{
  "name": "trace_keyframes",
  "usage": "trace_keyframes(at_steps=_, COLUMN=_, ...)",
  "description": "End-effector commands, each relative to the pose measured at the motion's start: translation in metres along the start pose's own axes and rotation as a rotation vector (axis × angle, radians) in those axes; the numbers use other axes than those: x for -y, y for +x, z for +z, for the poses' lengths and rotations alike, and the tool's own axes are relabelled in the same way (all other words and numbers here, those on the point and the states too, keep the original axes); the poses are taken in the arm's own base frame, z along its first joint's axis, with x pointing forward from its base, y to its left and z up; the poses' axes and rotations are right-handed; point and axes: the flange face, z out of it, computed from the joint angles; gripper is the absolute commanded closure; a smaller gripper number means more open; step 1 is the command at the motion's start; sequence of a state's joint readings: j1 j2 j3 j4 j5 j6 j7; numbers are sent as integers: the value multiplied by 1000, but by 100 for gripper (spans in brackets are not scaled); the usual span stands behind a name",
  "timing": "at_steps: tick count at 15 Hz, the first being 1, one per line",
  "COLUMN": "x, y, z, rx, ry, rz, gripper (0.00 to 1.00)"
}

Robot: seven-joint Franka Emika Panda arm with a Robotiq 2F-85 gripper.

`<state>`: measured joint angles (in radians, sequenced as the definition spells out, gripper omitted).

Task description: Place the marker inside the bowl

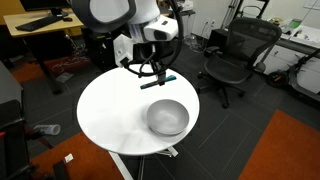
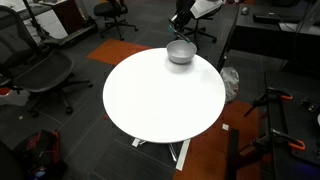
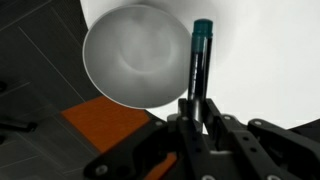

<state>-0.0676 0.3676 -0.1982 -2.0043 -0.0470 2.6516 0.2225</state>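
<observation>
I hold the marker [image 3: 200, 55] pinched in the gripper [image 3: 200, 106], above the round white table [image 1: 105, 115] and just beside the bowl [image 3: 135, 55]. I judge this the carry step. Next I must centre over the bowl's opening, then release.

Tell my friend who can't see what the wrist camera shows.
The gripper holds the marker, teal end pointing away, by the right rim of the empty bowl. The bowl sits on a white table, with dark floor and orange carpet beyond.
</observation>
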Motion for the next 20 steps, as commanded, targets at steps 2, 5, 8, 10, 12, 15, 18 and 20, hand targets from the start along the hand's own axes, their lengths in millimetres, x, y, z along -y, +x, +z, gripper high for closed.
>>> trace_keyframes(at_steps=2, x=-20, y=27, z=17, rx=44, ry=-50, rz=55, gripper=95)
trace_keyframes(at_steps=5, x=-31, y=36, z=34, rx=76, ry=-74, rz=74, gripper=95)
trace_keyframes(at_steps=8, x=-39, y=41, z=48, rx=104, ry=-97, rz=88, gripper=95)
trace_keyframes(at_steps=10, x=-41, y=42, z=56, rx=123, ry=-109, rz=99, gripper=95)
trace_keyframes(at_steps=12, x=-41, y=42, z=62, rx=137, ry=-116, rz=103, gripper=95)
trace_keyframes(at_steps=15, x=-42, y=41, z=65, rx=157, ry=-130, rz=113, gripper=95)
trace_keyframes(at_steps=18, x=-43, y=38, z=70, rx=175, ry=-135, rz=126, gripper=95)
trace_keyframes(at_steps=20, x=-43, y=36, z=77, rx=182, ry=-135, rz=136, gripper=95)
